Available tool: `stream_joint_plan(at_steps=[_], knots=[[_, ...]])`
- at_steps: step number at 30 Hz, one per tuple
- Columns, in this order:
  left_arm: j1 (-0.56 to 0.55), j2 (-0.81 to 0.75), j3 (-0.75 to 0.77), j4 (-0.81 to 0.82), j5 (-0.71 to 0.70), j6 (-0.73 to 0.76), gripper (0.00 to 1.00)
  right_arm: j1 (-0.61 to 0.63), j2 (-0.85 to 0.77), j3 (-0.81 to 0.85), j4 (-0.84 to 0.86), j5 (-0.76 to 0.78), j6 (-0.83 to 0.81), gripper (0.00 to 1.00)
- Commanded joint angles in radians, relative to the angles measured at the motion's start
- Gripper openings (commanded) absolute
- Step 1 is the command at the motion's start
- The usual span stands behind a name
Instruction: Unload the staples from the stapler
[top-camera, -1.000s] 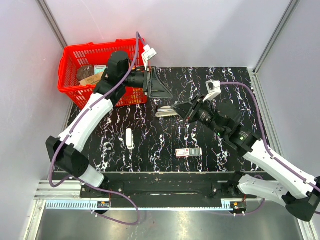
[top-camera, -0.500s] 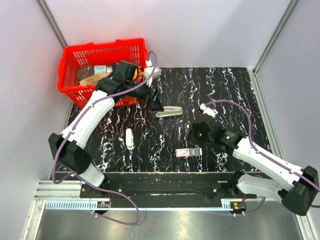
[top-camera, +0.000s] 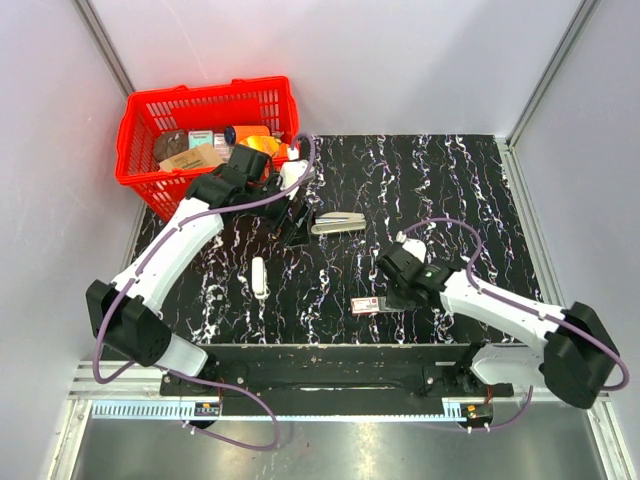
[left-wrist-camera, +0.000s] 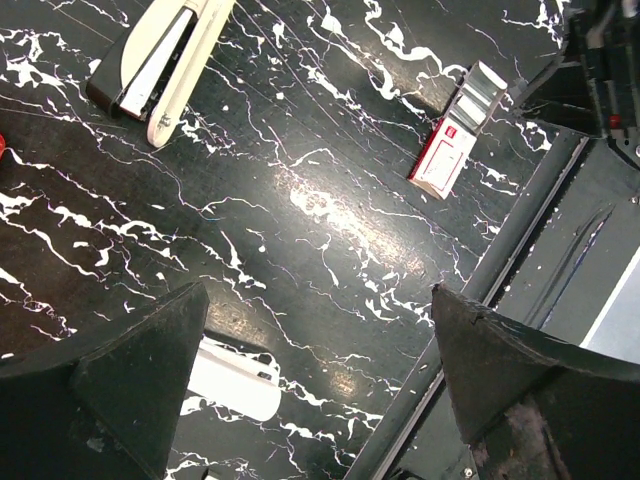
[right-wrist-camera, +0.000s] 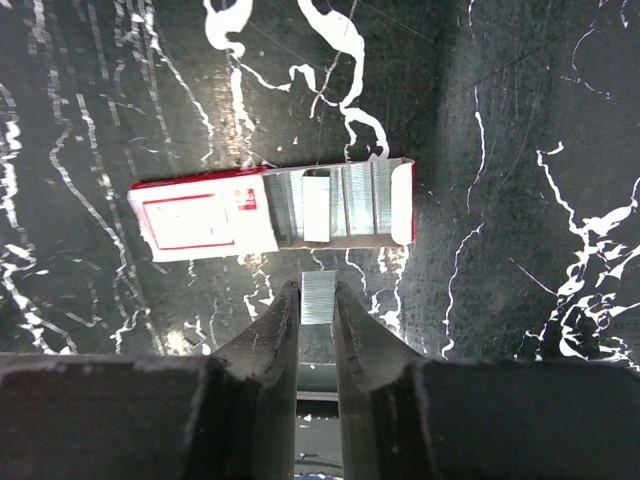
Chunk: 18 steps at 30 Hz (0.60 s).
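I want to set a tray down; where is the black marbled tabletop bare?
Bare: the far right corner of the tabletop, past the slim cream-and-dark stapler. Smaller: between the short white bar and red-and-white staple box. Crowded beside the red plastic basket.

Stapler (top-camera: 338, 222) – look: slim and elongated, with a pale cream arm running along a darker body and a silvery channel showing between them.
Stapler – pose: it is lying on the table (top-camera: 450, 170) with its long axis running roughly left to right in the overhead view, slightly tilted.
Stapler – place: it is sitting left of centre, in the far half of the dark marbled top.
Staple strip (right-wrist-camera: 318, 288) – look: short, silvery, finely ribbed.
Staple strip – state: it is being pinched between the fingertips of the right gripper (right-wrist-camera: 316, 298), well apart from the stapler and nearer the front edge.
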Motion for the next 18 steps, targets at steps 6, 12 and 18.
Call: stream_joint_plan(at_steps=[6, 12, 18], knots=[[-0.014, -0.034, -0.027, 0.036, -0.007, 0.012, 0.99, 0.008, 0.126, -0.027, 0.091, 0.05, 0.001, 0.08], [-0.029, -0.037, -0.045, 0.05, -0.009, 0.011, 0.99, 0.008, 0.157, -0.03, 0.098, 0.083, -0.006, 0.12], [-0.034, -0.04, -0.05, 0.056, -0.006, 0.011, 0.99, 0.008, 0.18, -0.018, 0.08, 0.126, -0.023, 0.16]])
